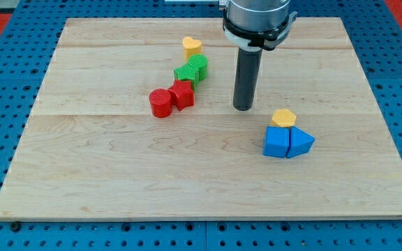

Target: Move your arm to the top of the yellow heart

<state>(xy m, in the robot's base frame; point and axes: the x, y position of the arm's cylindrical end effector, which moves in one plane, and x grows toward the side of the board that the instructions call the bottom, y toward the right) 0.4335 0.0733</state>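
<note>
**Our tip stands mid-board, well apart from the yellow heart**

We see no containers here; every block lies directly on the wooden board, which rests on a blue perforated table.

The yellow heart sits near the view's top, a little left of centre. It is a small, glossy yellow block, with its two lobes toward the view's top and its narrow end toward the view's bottom, so its long axis seems to run roughly top to bottom; at this size we cannot tell more exactly.

Just below it run the green blocks, two pieces touching, shapes unclear. Below and left of those, a red block touches a red cylinder.

We carry no fingers, only the dark rod, and our tip rests on the board to the right of the red and green blocks, touching none. It stands below and to the right of the yellow heart, well apart.

Toward the view's lower right, a yellow hexagon-like block touches a blue cube and a blue wedge-like block.
</note>
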